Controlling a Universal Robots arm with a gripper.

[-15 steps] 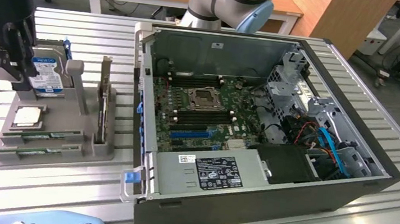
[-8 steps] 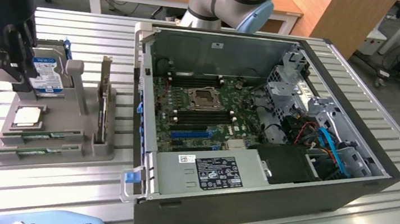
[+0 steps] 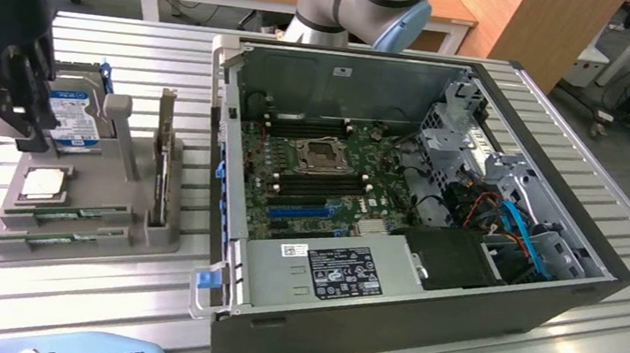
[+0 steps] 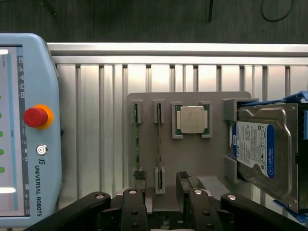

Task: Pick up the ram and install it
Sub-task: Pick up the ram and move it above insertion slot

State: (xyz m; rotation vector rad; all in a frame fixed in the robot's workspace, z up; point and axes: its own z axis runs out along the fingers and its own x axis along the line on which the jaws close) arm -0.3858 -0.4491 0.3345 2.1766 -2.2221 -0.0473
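The gripper [image 3: 7, 119] hangs above the grey holder block [image 3: 160, 234], which sits near the tabletop's [image 3: 127, 48] edge at the exterior view's left. Its fingers [image 4: 140, 187] stand wide apart with nothing between them. The ram [image 4: 159, 139] stands on its long edge in a narrow slot of the block, just beside a second stick [image 4: 136, 144] in a matching slot. The end posts keep both upright, most likely so the fingers can close on a stick's flat faces instead of prising a board off a surface. The processor chip [image 4: 191, 119] lies flat in its own recess between the sticks and the hard drive [image 4: 262, 149], which is propped in a cradle on the side of the block toward the tabletop edge where the arm's base stands. The wrist view looks straight down and makes plain an alignment the exterior view leaves unclear: the gap between the fingers lines up with the ram near one end of its slot, while the second stick seems to run under one finger's line rather than in the gap. The exterior view gives the height, with the gripper apart from the block and touching nothing. It also shows the open computer case [image 3: 393, 328] in the middle of the tabletop, its motherboard [image 3: 327, 178] facing up, so a stick could be pressed in from above. The teach pendant [image 4: 29, 125] lies at the opposite tabletop edge.
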